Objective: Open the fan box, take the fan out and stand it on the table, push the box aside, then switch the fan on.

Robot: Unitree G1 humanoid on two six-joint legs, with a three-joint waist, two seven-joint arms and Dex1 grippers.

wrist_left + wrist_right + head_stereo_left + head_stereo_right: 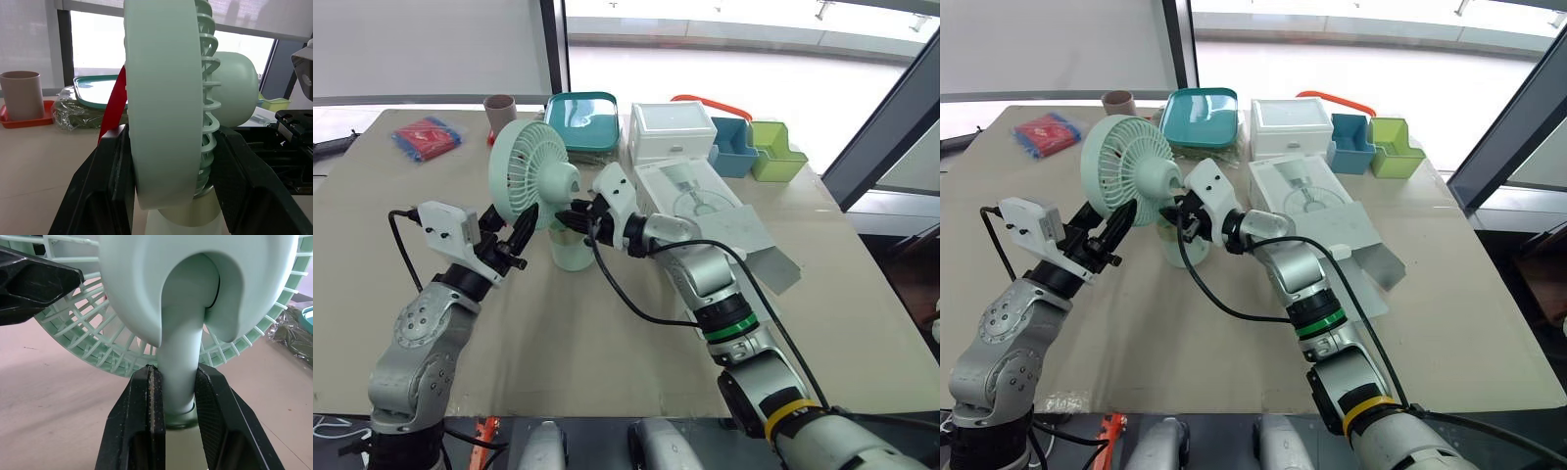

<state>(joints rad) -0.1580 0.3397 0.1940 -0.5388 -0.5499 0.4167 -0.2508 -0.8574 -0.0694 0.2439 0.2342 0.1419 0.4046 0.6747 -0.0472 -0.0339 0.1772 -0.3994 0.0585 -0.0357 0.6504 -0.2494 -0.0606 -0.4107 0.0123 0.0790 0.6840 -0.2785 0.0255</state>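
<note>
Holding: I have the mint-green fan (530, 171) upright, left of centre on the table (607, 333); its base (572, 253) looks to be down on the top, though I cannot confirm contact.
Left gripper (517, 235): clamped across the fan head, one finger on the front rim and one on the rear cage.
Right gripper (574, 217): clenched on the fan's neck just above the base.
Fan box (705, 211): open, lying just right of the fan under my right forearm, not yet pushed aside.
Risk, tipping: the head is heavy and high, so releasing the neck before the base sits flat could topple the fan.
Risk, twisting: if my two arms pull unevenly, the neck joint takes the strain.
Risk, cage: too much left squeeze may bend the thin ribs.
Risk, box: my forearm could snag the open flap when I pull back and jolt the fan.
</note>
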